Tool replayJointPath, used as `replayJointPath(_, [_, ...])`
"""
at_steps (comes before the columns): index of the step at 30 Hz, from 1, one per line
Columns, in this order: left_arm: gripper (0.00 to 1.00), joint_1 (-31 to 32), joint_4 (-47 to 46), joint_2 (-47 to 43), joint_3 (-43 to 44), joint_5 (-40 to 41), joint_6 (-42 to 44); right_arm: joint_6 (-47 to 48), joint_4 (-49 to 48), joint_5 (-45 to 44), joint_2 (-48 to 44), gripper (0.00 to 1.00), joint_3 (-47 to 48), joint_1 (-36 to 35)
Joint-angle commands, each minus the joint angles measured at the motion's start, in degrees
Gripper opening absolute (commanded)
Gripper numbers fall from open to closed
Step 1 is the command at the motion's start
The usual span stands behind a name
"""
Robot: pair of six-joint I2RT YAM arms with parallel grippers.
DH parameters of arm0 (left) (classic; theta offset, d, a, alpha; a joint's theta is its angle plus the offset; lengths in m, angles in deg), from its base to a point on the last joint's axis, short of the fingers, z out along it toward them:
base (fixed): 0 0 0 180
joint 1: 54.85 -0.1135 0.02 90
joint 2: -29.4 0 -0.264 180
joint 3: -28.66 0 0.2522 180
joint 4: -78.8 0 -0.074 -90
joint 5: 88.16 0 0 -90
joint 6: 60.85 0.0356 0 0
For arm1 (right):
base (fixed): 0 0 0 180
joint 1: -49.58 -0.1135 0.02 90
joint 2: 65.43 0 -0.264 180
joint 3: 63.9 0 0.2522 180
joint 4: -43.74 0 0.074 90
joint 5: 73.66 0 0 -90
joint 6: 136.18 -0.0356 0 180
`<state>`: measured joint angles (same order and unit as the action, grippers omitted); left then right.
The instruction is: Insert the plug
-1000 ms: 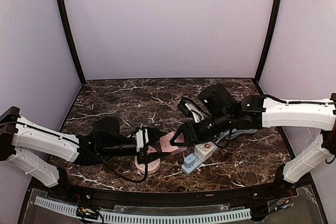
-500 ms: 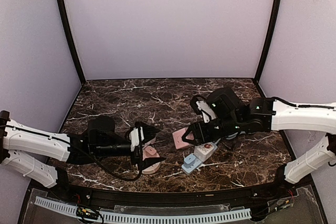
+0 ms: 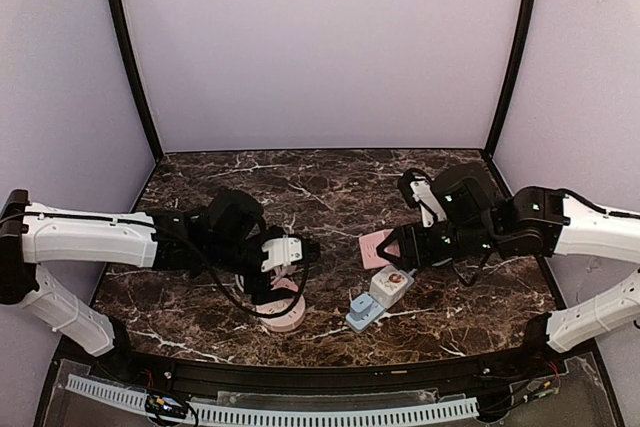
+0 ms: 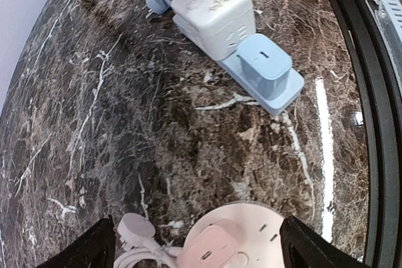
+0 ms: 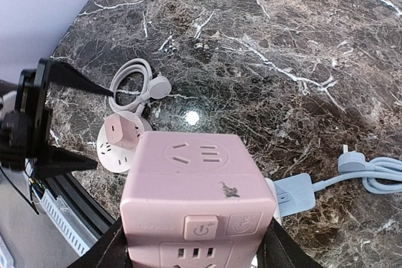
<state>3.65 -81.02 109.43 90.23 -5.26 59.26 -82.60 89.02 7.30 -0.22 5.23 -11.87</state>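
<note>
My right gripper (image 3: 388, 247) is shut on a pink cube socket (image 3: 372, 245) and holds it above the table; in the right wrist view the cube (image 5: 198, 180) fills the space between the fingers (image 5: 103, 252). My left gripper (image 3: 305, 249) is open and empty over a round pink socket disc (image 3: 282, 313). In the left wrist view the disc (image 4: 251, 230), with a pink adapter (image 4: 210, 252) plugged in, lies between the fingertips. A white plug (image 4: 135, 229) on a coiled white cable (image 5: 135, 73) lies beside the disc.
A blue power strip (image 3: 362, 313) carrying a white cube adapter (image 3: 390, 285) lies just right of the disc, below the held cube. Its blue cable and plug (image 5: 348, 160) trail to the right. The black front rail (image 4: 370, 92) runs along the near table edge.
The right gripper has carried the pink cube to the right and back, away from the left gripper. The left gripper has opened, drawn back and now hangs over the round disc.
</note>
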Motion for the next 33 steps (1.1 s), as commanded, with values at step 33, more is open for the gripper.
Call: replayJointPath(33, [0.51,-5.1,18.4,11.5,11.1,-5.0,16.2,1.8,-1.2,1.8,-3.7,0.09,-3.0,0.2])
